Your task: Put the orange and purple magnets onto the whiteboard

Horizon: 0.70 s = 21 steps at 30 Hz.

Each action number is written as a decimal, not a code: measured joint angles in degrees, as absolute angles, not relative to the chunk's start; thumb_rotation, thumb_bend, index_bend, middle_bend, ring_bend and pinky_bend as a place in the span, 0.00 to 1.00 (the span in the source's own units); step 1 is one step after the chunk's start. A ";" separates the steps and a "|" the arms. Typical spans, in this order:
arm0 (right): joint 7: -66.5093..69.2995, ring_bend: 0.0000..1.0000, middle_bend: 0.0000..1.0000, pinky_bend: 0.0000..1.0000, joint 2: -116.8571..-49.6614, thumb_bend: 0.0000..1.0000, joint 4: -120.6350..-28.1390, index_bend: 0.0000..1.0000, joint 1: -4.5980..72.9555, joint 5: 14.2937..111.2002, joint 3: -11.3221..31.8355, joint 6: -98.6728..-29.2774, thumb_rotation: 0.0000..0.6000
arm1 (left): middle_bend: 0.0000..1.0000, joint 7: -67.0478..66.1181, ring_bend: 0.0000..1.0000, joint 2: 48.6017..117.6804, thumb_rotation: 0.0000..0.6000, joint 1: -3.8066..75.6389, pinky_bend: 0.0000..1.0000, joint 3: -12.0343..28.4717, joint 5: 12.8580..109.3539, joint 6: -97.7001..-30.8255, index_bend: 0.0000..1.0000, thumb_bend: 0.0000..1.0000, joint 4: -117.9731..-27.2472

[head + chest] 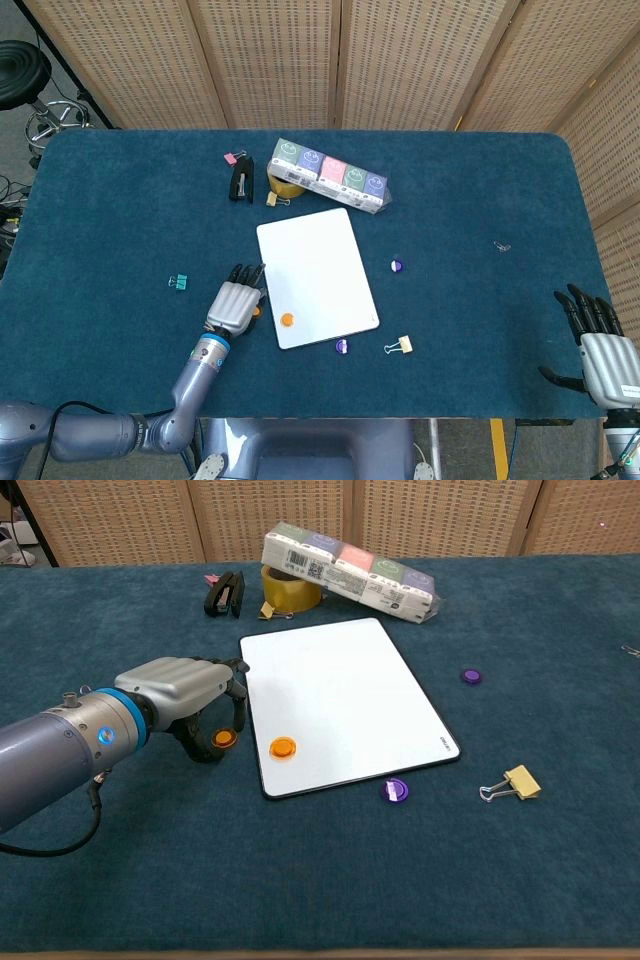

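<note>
Magnets, small glossy round discs: two orange, two purple.
Left hand [185,685] arched, holding nothing, over orange magnet [224,738]; second orange [283,747] on smooth whiteboard [340,680] alongside; purples [395,790] [471,676] on napped bench beyond.

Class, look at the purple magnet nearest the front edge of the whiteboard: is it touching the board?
Apart. The chest view shows a thin strip of blue cloth between the purple magnet and the whiteboard edge.

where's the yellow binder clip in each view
Head view: yellow binder clip lies low and right of centre, just past the whiteboard's near right corner.
Chest view: clip lies at lower right, on the cloth.
Shared landmark: the purple magnet just to its left.
</note>
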State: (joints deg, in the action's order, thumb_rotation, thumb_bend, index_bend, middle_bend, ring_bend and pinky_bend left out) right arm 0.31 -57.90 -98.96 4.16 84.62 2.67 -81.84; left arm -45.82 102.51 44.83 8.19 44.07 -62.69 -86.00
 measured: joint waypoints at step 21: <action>0.73 0.00 0.00 0.00 -57.66 0.00 -99.04 0.00 4.10 84.58 2.71 -81.94 1.00 | 0.00 -47.33 0.00 102.47 1.00 45.41 0.00 7.86 43.21 -63.89 0.52 0.32 -86.01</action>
